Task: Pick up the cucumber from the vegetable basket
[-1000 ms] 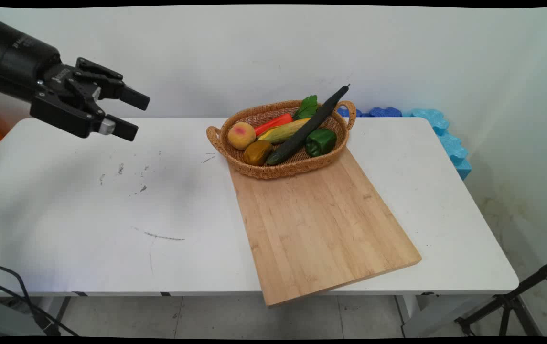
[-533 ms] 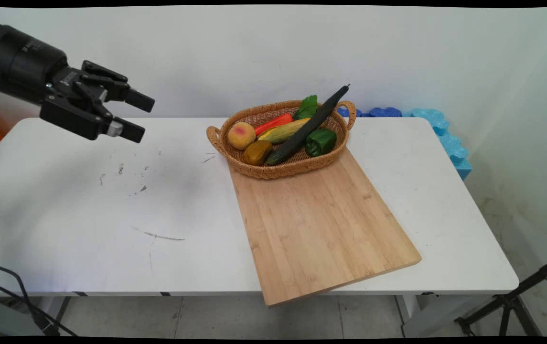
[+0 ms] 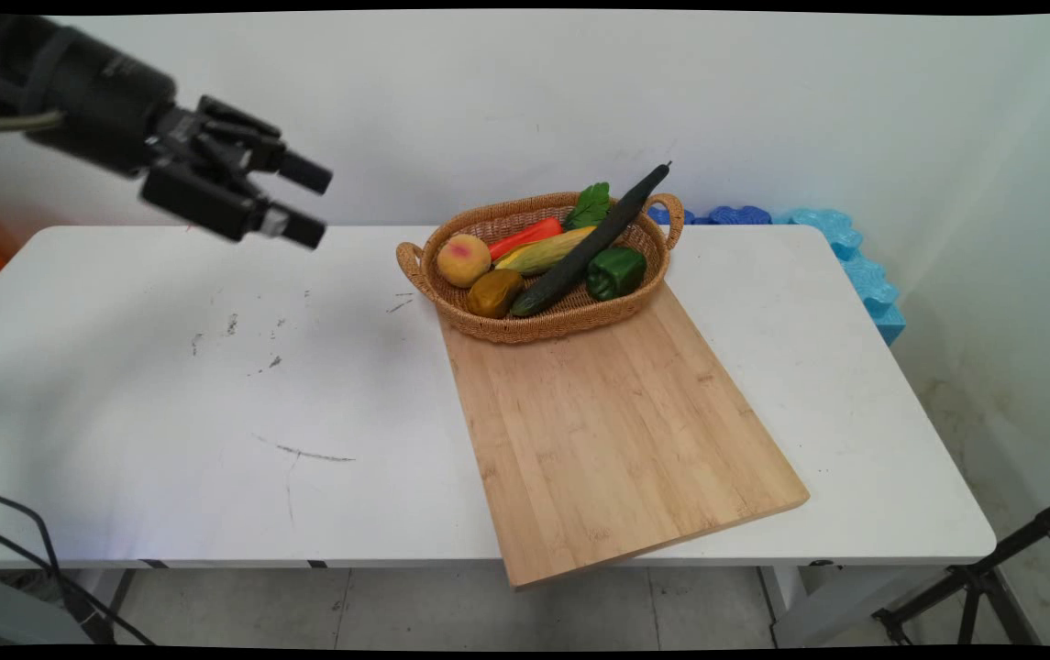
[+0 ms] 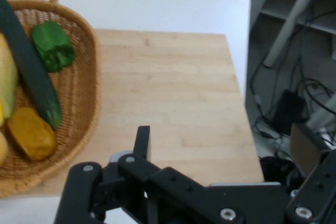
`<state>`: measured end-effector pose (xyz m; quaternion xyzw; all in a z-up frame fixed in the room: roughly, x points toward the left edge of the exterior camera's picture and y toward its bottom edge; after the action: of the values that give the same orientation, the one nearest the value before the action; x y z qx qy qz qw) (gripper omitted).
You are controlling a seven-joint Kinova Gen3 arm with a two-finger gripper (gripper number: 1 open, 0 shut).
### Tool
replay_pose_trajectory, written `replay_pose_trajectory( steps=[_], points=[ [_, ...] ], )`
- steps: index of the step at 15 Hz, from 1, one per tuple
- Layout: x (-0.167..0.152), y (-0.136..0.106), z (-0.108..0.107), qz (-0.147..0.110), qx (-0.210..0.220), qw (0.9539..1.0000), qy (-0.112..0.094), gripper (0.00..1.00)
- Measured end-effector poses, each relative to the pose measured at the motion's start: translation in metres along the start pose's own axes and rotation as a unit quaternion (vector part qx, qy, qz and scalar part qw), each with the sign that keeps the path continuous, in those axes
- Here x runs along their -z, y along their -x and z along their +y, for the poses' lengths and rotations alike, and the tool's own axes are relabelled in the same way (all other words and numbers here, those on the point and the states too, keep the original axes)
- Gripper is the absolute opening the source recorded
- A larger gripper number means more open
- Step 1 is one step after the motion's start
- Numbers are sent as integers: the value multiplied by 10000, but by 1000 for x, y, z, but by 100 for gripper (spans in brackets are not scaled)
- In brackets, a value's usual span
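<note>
tool (image 3: 312,203) empty, jaws apart, high over table (image 3: 167,394) far-left, well apart from basket (image 3: 644,270) | basket on far end of cutting board (image 3: 616,440) | risk: cucumber (image 3: 580,252) overhangs rim, a low pass could snag it

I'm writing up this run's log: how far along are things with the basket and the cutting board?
Nothing looks moved yet: the cutting board is bare, and the cucumber, green pepper, peach and corn all lie in the basket. The gripper is open, holding nothing, in the air left of the basket.
</note>
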<state>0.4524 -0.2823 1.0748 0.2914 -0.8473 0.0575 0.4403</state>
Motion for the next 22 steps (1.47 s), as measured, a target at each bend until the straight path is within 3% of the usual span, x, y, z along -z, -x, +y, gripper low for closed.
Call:
replay_pose_trajectory(
  steps=[6, 11, 14, 22],
  points=[
    [-48, -58, -18, -24, 261, 9987, -431, 100],
    [-107, -96, -44, -151, 653, 9935, -925, 100],
    [-142, -109, -60, -278, 884, 9884, -1204, 100],
    [-272, -120, -115, -954, 1382, 9682, -1853, 100]
  ],
)
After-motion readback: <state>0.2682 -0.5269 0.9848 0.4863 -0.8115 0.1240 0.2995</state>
